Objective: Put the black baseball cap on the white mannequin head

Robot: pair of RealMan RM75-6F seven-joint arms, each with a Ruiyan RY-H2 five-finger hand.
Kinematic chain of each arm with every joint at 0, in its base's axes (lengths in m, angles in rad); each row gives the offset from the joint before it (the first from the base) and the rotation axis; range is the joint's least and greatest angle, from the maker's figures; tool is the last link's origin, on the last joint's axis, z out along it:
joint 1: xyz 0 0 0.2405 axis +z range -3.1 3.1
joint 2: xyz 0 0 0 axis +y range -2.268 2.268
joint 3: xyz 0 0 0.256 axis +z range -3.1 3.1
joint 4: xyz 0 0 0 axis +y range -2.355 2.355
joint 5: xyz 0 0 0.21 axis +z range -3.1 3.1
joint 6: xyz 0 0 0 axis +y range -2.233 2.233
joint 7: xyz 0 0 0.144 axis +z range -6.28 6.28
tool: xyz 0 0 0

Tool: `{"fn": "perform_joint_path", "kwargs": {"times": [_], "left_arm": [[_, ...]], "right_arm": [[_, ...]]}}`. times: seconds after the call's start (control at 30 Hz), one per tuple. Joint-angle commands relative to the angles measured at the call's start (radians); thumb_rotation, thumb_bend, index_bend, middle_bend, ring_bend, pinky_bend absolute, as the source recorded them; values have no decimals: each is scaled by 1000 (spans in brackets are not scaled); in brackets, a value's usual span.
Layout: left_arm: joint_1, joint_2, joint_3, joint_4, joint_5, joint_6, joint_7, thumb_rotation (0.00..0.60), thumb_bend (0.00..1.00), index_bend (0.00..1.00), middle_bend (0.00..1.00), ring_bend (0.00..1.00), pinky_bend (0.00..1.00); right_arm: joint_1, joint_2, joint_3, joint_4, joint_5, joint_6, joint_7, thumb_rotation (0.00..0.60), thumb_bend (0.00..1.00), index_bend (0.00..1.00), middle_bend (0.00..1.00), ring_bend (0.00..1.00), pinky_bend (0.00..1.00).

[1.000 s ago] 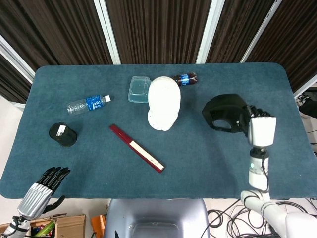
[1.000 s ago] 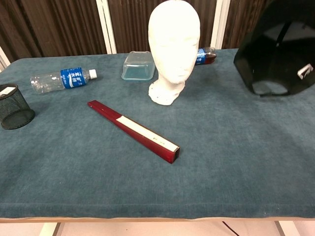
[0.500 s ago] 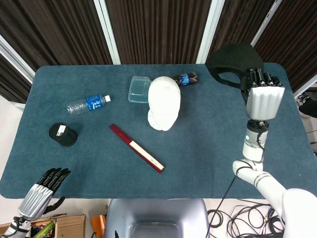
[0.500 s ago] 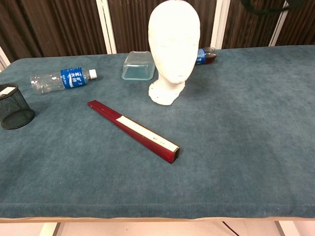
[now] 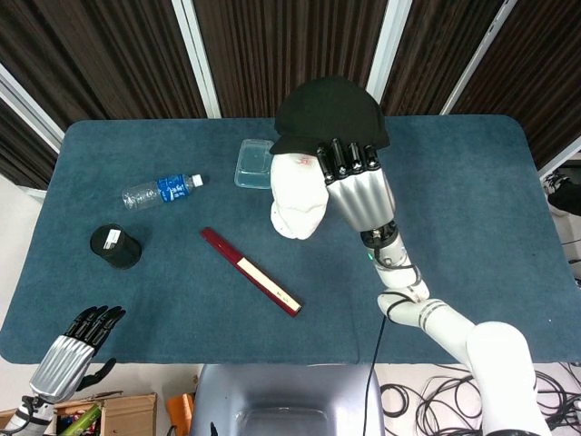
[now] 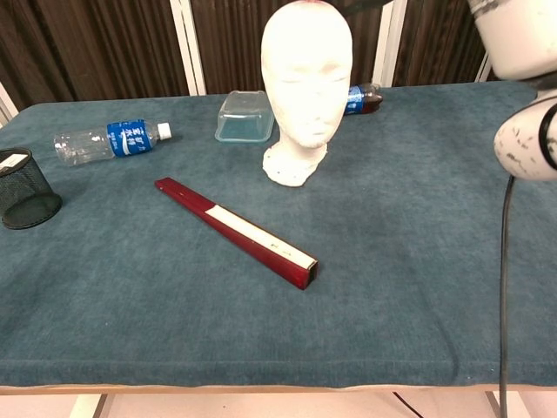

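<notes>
The black baseball cap (image 5: 329, 113) hangs in the air over the top of the white mannequin head (image 5: 295, 198). My right hand (image 5: 356, 186) grips the cap's rim from the near side, fingers curled over the edge. In the head view the cap covers the back of the mannequin head; whether they touch I cannot tell. The chest view shows the mannequin head (image 6: 306, 78) upright with its face towards me, and the right arm (image 6: 520, 78) at the top right. My left hand (image 5: 74, 348) hangs above the table's near left corner, fingers apart, holding nothing.
A water bottle (image 5: 162, 190) and a clear plastic box (image 5: 255, 163) lie left of the mannequin head. A cola bottle (image 6: 364, 98) lies behind it. A black mesh cup (image 5: 115, 246) stands at the left. A long red folded fan (image 5: 251, 272) lies diagonally in front.
My right hand has carried the cap from the table's right side, up past the far right edge, then left to above the mannequin head. The left hand has barely moved.
</notes>
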Motion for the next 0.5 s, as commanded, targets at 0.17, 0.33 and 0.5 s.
{"fn": "perform_joint_path", "kwargs": {"times": [0.17, 0.33, 0.5], "left_arm": [[4, -1, -1, 12, 2, 6, -13, 600, 322, 0, 115, 94, 131], [-2, -6, -3, 14, 4, -4, -15, 600, 322, 0, 115, 94, 131], [0, -9, -2, 18, 6, -1, -16, 600, 322, 0, 115, 94, 130]], "right_arm": [[-4, -50, -67, 82, -27, 14, 52, 600, 415, 1000, 721, 739, 918], [-19, -69, -109, 98, -44, 25, 84, 600, 415, 1000, 722, 739, 918], [-53, -92, -165, 122, -71, 47, 105, 600, 414, 1000, 724, 742, 918]]}}
